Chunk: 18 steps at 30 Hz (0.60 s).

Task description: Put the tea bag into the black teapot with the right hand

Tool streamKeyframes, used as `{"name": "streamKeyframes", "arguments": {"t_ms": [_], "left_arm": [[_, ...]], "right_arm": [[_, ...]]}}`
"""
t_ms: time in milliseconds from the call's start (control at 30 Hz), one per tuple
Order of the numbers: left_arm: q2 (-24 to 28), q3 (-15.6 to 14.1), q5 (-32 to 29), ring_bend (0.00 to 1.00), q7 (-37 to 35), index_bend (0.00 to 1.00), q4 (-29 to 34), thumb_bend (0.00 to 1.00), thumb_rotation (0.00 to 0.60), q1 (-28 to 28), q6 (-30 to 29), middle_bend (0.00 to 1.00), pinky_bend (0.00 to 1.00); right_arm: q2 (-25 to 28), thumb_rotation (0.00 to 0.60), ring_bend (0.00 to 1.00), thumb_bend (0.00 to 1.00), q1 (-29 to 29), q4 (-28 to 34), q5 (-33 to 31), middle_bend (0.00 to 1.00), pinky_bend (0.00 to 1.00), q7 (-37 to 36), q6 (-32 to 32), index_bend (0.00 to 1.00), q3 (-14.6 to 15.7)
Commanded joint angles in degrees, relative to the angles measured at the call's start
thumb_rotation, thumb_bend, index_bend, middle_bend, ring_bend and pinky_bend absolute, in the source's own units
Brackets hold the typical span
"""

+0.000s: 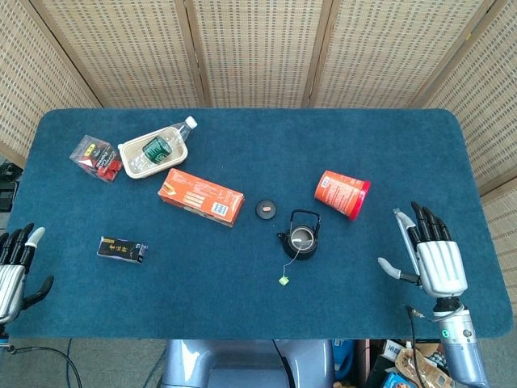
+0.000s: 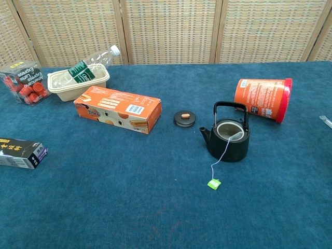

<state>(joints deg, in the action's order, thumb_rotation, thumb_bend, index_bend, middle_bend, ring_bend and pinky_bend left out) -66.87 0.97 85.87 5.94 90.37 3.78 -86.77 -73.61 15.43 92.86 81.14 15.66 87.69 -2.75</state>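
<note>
**Tea bag's in the pot, both your hands empty**

Your right hand point(image 1: 435, 260) sits at the near right edge of the worktop point(image 1: 242, 307), fingers spread wide, holding nothing. It's well apart from the black teapot point(image 2: 227, 136). The tea bag point(image 2: 233, 135) is down inside the open pot, with its string draped over the rim and the green tag point(image 2: 213, 183) lying on the cloth just in front. The lid point(image 2: 184, 118) sits beside the pot, and a red canister point(image 2: 261, 98) lies on its side behind it. Your left hand point(image 1: 14, 268) is at the near left edge, fingers spread too, nothing in it.
</note>
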Motion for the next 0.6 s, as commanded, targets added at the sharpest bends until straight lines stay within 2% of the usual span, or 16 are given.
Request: {"name": "streamKeyframes", "arguments": {"t_ms": [33, 167, 600], "left_arm": [[0.00, -0.37, 0.30, 0.00, 0.07, 0.00, 0.14, 0.36, 0.600, -0.15, 0.16, 0.00, 0.00], [-0.19, -0.84, 0.95, 0.00, 0.10, 0.00, 0.12, 0.36, 0.600, -0.44, -0.07, 0.00, 0.00], [-0.82, -0.83, 2.67, 0.00, 1.23, 0.00, -0.45, 0.36, 0.600, -0.20, -0.58, 0.00, 0.00]], "right_arm": [[-0.36, 0.000, 0.01, 0.21, -0.66, -0.23, 0.39, 0.06, 0.19, 0.54, 0.37, 0.05, 0.29], [-0.97, 0.000, 0.00, 0.22, -1.91, -0.66, 0.38, 0.06, 0.16, 1.46, 1.21, 0.05, 0.36], [-0.92, 0.000, 0.00, 0.21, -4.02, -0.36, -0.17, 0.07, 0.16, 1.47, 0.39, 0.05, 0.04]]}}
